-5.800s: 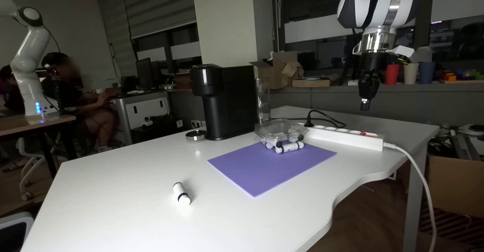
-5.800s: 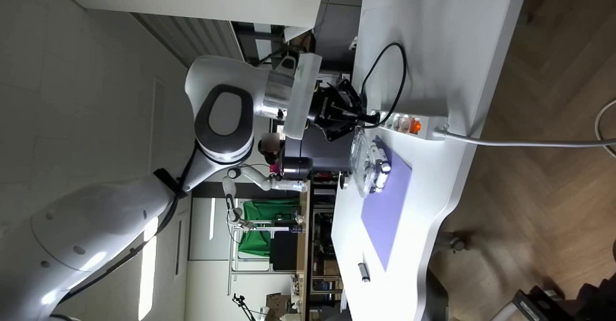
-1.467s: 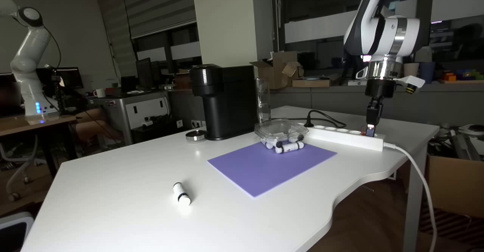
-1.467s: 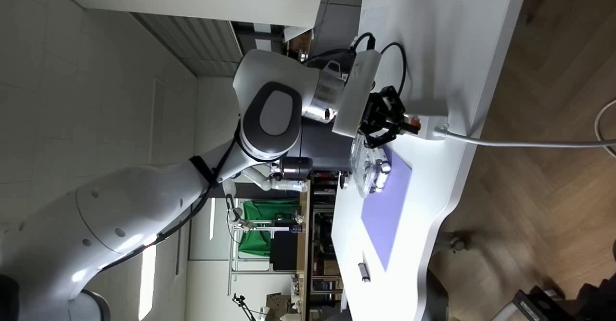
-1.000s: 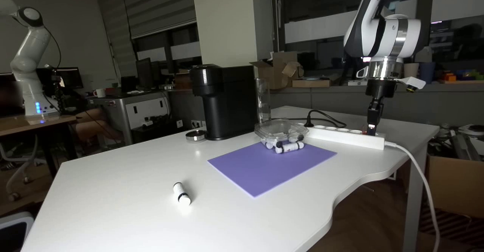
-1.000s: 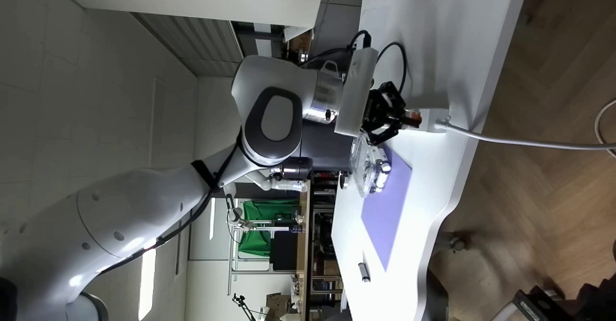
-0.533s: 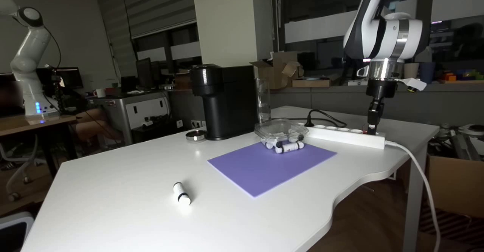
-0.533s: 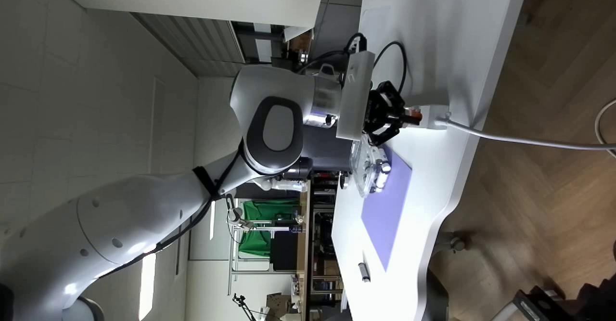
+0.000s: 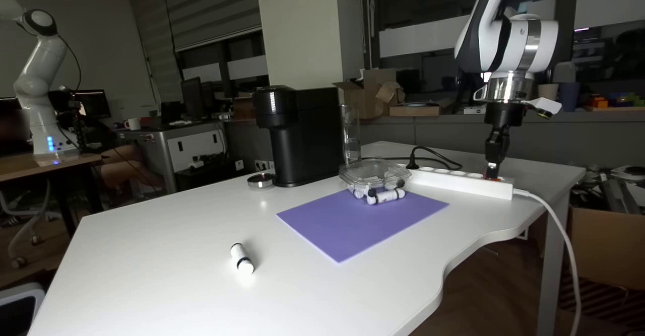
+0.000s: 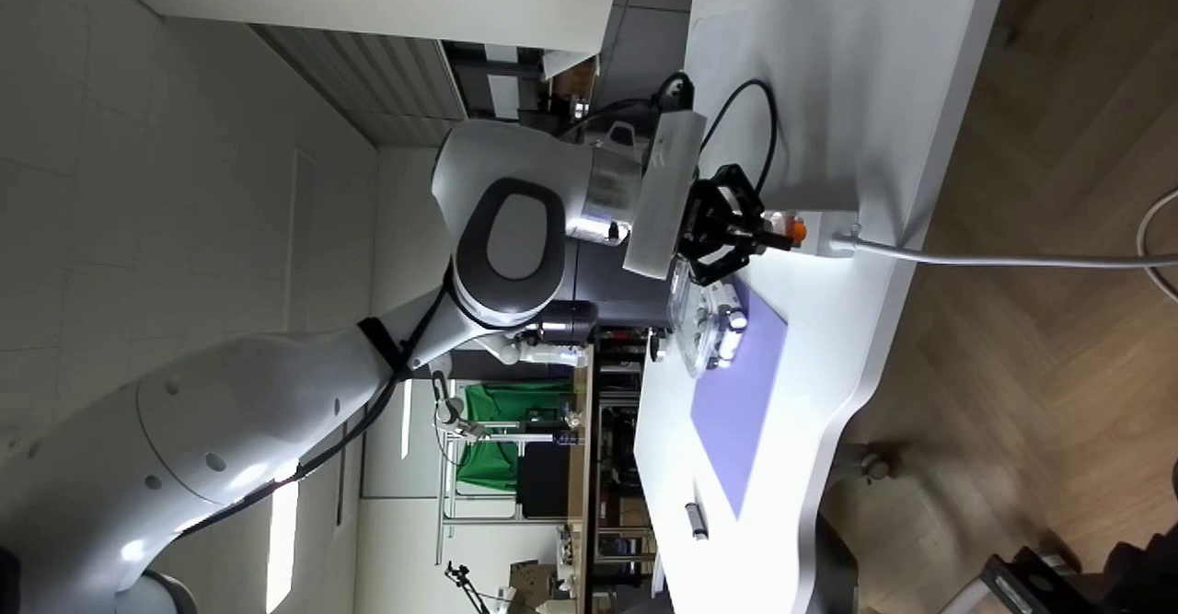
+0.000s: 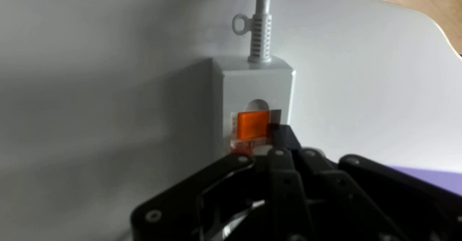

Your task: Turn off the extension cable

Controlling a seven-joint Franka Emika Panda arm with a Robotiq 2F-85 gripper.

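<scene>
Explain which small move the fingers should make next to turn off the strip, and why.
Probably slide the fingers slightly left in the wrist view, over the orange switch: they sit shut at its right side, leaving most of it uncovered.

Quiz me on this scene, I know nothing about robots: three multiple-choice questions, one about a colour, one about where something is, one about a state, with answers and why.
1. What colour is the switch on the power strip?
A) green
B) orange
C) blue

2. Where is the robot's gripper?
A) over the purple mat
B) on the coffee machine
C) at the power strip

3. How is the lone white cylinder on the table placed?
A) lying on its side
B) standing upright
C) held in the gripper

1 B: the wrist view shows it orange.
2 C: the wrist view shows it right beside the switch.
3 A: an exterior view shows its long side down on the table.
</scene>
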